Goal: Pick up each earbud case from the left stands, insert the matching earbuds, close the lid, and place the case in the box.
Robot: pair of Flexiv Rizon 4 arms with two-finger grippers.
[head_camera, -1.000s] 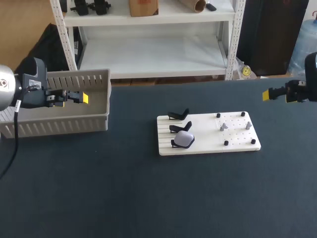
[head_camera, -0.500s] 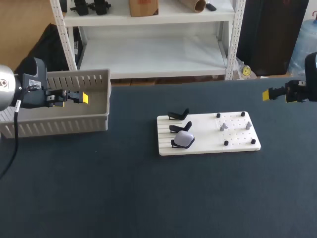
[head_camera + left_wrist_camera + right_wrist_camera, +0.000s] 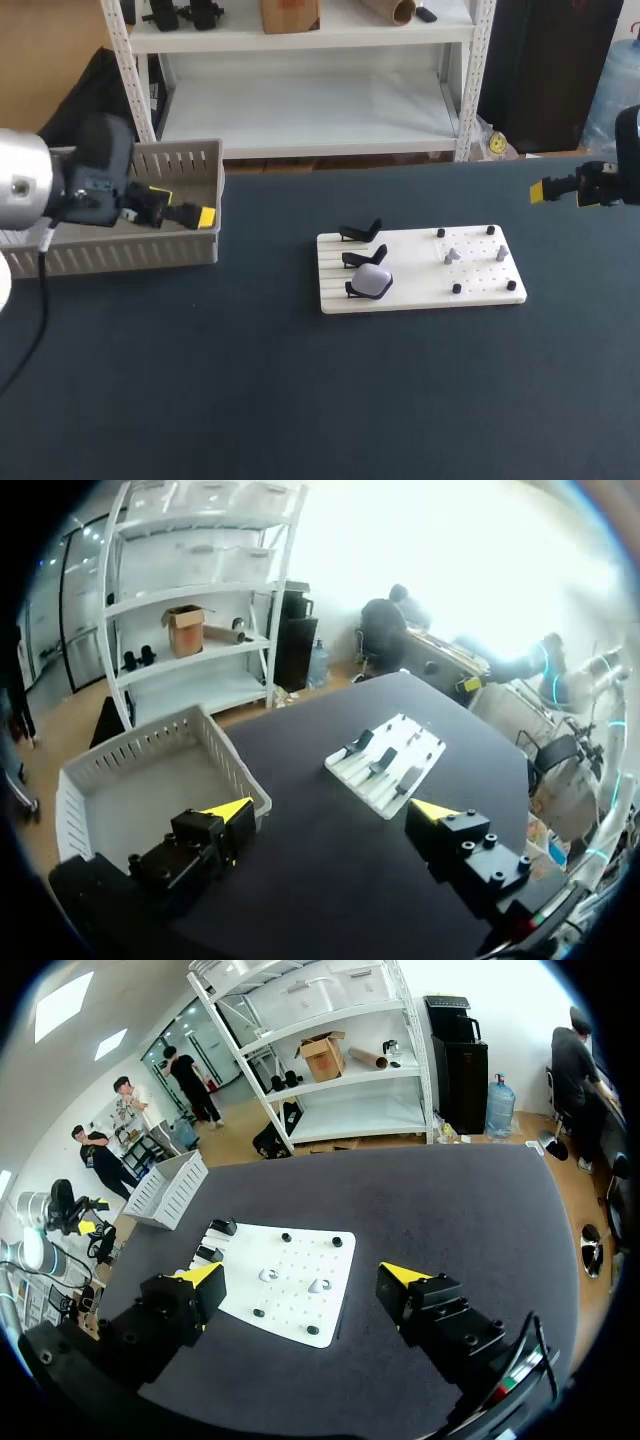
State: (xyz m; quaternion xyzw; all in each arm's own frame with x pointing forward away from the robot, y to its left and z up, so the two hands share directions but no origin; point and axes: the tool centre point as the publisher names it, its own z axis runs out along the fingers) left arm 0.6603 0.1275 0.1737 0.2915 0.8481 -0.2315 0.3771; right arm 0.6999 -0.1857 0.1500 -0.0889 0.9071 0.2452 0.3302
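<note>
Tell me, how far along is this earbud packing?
Little looks done. One white earbud case sits on the nearest of three black stands; the other two are empty, yet the left wrist view shows no case in the box. Two earbuds lie on the board. Nothing is in hand: both the left gripper, by the box, and the right gripper are open and empty. Picking, filling, closing and boxing remain.

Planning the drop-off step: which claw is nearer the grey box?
Left. The left claw hangs by the grey box's right end. The right claw is far across the table, beyond the white board.
</note>
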